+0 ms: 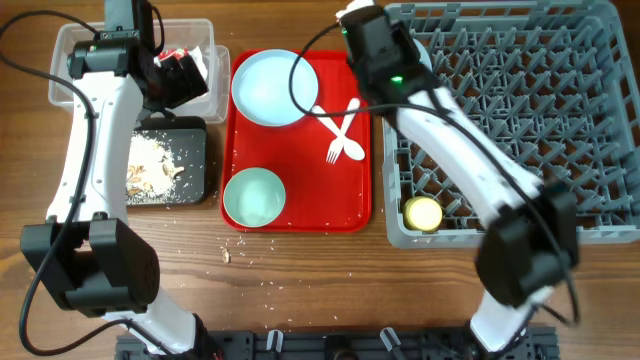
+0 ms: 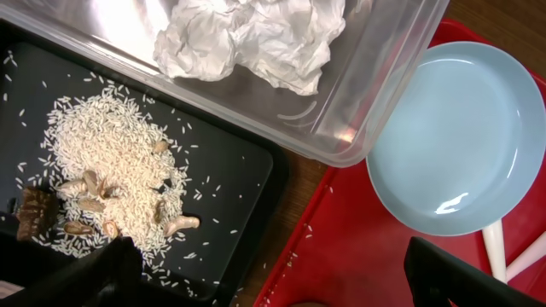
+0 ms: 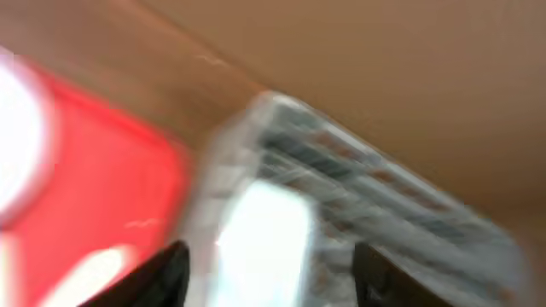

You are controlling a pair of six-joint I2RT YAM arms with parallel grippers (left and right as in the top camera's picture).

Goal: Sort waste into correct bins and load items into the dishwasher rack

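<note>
My left gripper (image 1: pixel 182 78) (image 2: pixel 281 286) is open and empty, over the gap between the black tray (image 1: pixel 195 135) (image 2: pixel 247 170) and the red tray. The black tray holds rice and brown scraps (image 2: pixel 102 162). The clear tub (image 1: pixel 62 45) (image 2: pixel 375 94) holds crumpled tissue (image 2: pixel 256 34) and a red-and-white wrapper (image 1: pixel 176 55). The plate (image 1: pixel 268 88) (image 2: pixel 461 136), one bowl (image 1: pixel 253 197) and the fork and spoon (image 1: pixel 340 135) lie on the red tray. My right gripper (image 1: pixel 372 30) (image 3: pixel 269 273) is open over the grey rack's (image 1: pixel 520 100) far-left corner, above a blurred pale shape (image 3: pixel 264 230). The yellow cup (image 1: pixel 423 213) stands in the rack.
The flat red tray (image 1: pixel 350 205) (image 2: pixel 358 239) lies between the bins and the rack. Loose crumbs (image 1: pixel 250 265) are scattered on the wooden table in front of it. The right wrist view is badly motion-blurred.
</note>
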